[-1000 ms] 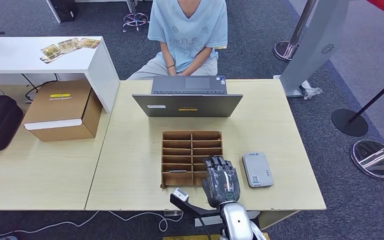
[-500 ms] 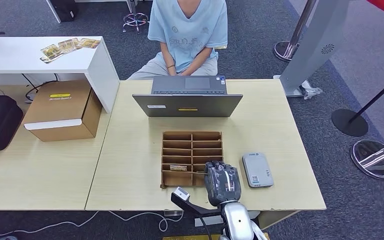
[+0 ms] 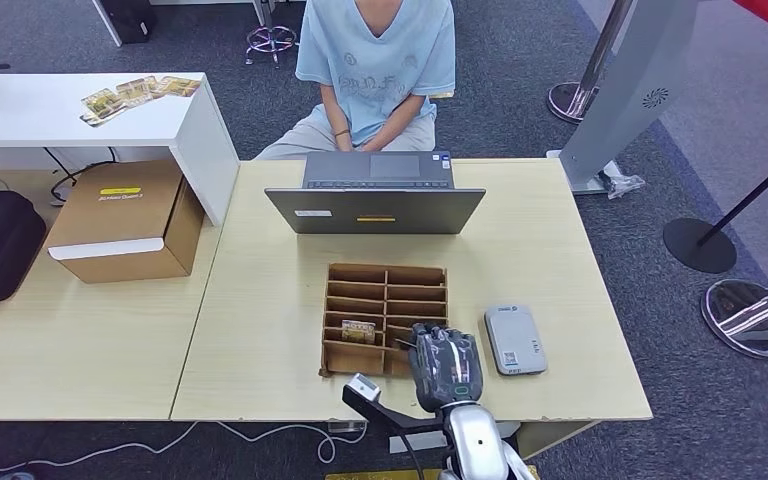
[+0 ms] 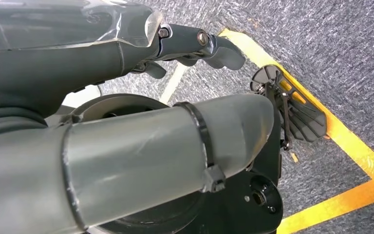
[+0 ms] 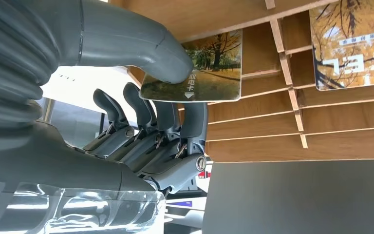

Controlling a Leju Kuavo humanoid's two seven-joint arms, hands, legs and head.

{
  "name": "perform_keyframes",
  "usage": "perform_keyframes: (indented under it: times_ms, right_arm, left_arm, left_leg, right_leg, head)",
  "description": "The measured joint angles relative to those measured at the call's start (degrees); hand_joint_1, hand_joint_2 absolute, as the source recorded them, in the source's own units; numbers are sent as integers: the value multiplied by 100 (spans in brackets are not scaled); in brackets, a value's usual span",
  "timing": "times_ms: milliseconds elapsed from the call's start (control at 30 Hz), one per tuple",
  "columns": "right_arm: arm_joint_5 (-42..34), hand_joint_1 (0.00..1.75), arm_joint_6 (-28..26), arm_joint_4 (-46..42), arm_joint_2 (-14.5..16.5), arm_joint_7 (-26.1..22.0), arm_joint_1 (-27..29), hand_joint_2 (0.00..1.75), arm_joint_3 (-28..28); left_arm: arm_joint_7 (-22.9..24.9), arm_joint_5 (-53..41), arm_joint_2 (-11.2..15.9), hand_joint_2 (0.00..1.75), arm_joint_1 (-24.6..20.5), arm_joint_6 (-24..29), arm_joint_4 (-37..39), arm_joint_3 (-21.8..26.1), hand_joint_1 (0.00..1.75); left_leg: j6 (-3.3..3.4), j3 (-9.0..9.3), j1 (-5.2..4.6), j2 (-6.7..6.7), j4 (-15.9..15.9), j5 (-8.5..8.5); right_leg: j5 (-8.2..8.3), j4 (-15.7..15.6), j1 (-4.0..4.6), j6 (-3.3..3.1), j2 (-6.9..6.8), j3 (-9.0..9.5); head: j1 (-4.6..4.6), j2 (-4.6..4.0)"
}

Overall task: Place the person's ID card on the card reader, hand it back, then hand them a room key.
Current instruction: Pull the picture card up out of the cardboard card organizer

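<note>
Head view: high, looking forward and down toward 12 o'clock across the tabletop [image 3: 260,330] | right wrist view: close behind the right hand [image 5: 141,131], sharing the wooden card rack [image 3: 385,316] | left wrist view: close, facing floor.

1. Your right arm comes up from the lower edge of the head view, silver at the forearm, ending in the dark grey many-fingered right hand [image 3: 446,366], back upward.
2. In the right wrist view, that hand's thick grey thumb [image 5: 141,46] presses a printed autumn-tree room key card [image 5: 202,73] against its darker fingers [image 5: 168,122].
3. Your left hand [image 4: 190,46] hangs low, its fingers open and extended, holding nothing.
</note>
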Motion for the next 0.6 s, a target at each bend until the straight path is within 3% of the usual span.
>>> perform_keyframes:
  times_ms: [233,600]
  right_arm:
    - [-1,175,-152,6,0,-102,4,175,-48]
    - [-41,175,-1029,-99,0,-504,50,175,-190]
  left_arm:
    - [-4,-117,2,0,4,0,0,-60,0]
    - [-86,-361,12,0,10,0,0,-200,0]
  left_leg:
    - [0,0,0,0,0,0]
    - [0,0,0,0,0,0]
  right_leg:
    - [0,0,0,0,0,0]
    - [0,0,0,0,0,0]
  head:
    - [0,0]
    - [0,0]
